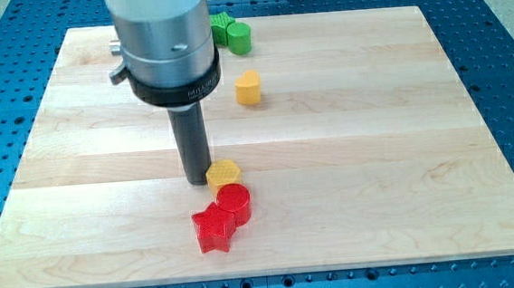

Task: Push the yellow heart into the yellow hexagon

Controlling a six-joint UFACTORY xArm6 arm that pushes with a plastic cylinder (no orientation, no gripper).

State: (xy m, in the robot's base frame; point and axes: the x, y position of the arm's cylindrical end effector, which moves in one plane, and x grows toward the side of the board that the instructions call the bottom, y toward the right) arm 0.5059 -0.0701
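Six blocks sit on the board: two yellow, two red, two green. The yellow hexagon (224,173) lies near the middle, touching my tip (198,180), which stands just to its left in the view. The yellow heart (248,87) stands well apart from it, toward the view's top. Just below the hexagon, the red cylinder (234,202) touches it, and the red star (214,230) presses against the cylinder's lower left. At the top edge, the green cylinder (238,38) sits beside a second green block (220,25), partly hidden, its shape unclear.

The arm carries no claw, only a straight dark rod (189,144).

The wooden board (374,136) is pale, laid in strips, resting on a blue perforated table (502,18). Small lettering on the arm's black collar (176,84) is too small to read.
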